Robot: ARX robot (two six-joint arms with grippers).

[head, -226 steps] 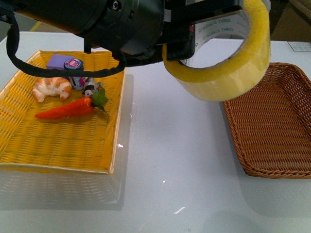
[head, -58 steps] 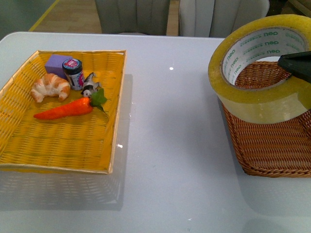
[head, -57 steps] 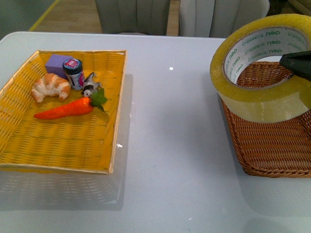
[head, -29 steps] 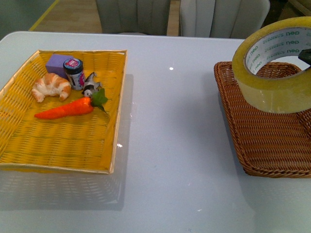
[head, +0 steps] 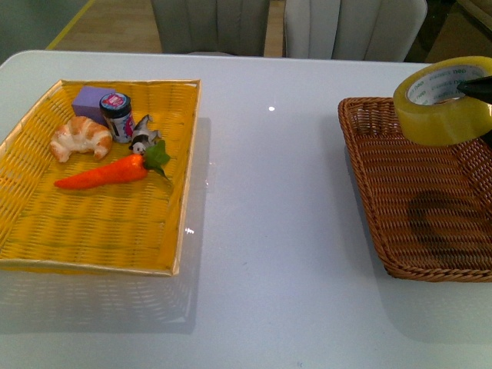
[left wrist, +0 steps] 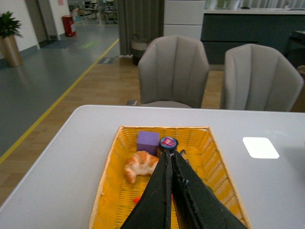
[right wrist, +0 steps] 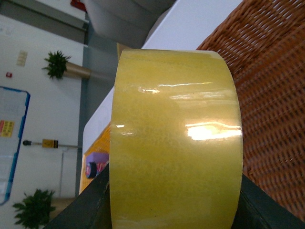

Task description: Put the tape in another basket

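Two baskets on the tabletop (head: 269,231). Yellow basket (head: 92,238): croissant (head: 79,137), purple block (head: 91,98), small jar (head: 117,115), carrot (head: 104,174). Brown basket (head: 384,192): tape (head: 442,104) held above its far end, clamped in the right pincer (right wrist: 175,205), shadow on the weave below. Left pincer (left wrist: 170,164): fingers pressed together.

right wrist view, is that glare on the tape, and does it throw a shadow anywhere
Right wrist view: yes, bright white glare streaks cross the tape on its glossy outer face, washing out the surface there. Front view: a dark ring-shaped shadow lies on the floor of the brown basket, below the tape held above it; small light glints dot the table.
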